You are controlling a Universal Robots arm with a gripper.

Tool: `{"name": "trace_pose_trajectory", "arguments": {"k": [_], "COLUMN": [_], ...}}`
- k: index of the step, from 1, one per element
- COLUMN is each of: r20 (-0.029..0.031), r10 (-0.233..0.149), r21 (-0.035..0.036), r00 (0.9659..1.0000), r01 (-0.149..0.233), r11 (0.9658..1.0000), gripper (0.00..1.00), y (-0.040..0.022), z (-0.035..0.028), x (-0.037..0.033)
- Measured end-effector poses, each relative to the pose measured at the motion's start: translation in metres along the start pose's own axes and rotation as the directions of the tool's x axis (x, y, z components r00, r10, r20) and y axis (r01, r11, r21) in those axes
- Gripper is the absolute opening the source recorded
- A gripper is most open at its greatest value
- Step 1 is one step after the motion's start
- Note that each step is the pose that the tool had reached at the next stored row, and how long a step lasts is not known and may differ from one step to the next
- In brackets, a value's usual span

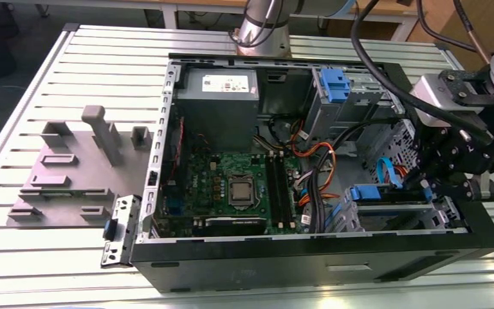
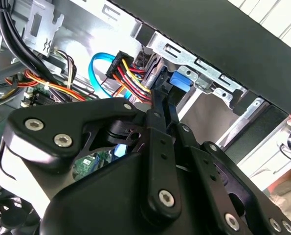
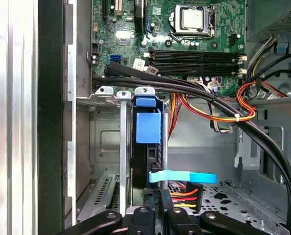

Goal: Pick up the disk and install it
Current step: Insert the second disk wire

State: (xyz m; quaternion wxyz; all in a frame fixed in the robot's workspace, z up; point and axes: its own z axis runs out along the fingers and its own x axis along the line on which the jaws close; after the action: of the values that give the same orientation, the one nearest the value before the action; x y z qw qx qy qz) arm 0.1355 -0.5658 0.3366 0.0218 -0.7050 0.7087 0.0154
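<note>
Black linkage plates of the pincer (image 2: 160, 105) sit closest to the lens in the second wrist view, with the two narrow fingers (image 2: 157, 115) drawn together and reaching toward a blue tab (image 2: 180, 81). Whether they clamp anything cannot be told from these pictures. In the first wrist view the disk (image 3: 147, 127) stands on edge inside the drive cage (image 3: 108, 142) at the lower front corner of the computer case (image 1: 316, 257), blue bracket facing outward. Its long axis runs into the bay, parallel to the metal rails (image 3: 123, 147). Judged from this, pick-up is complete and insertion is largely done; full seating cannot be confirmed. Coloured power cables (image 3: 218, 115) lie beside the bay. Outside the case, a grey stand (image 1: 75, 170) rests on the worktop (image 1: 24, 257).
</note>
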Motion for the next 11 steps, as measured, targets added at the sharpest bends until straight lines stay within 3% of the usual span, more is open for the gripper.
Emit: {"name": "trace_pose_trajectory", "arguments": {"k": [11], "r20": [-0.0001], "r10": [0.004], "r21": [0.0002], "r00": [1.0], "r01": [-0.004], "r11": [1.0], "gripper": [0.16], "y": [0.0019], "z": [0.0009], "x": [0.0007]}}
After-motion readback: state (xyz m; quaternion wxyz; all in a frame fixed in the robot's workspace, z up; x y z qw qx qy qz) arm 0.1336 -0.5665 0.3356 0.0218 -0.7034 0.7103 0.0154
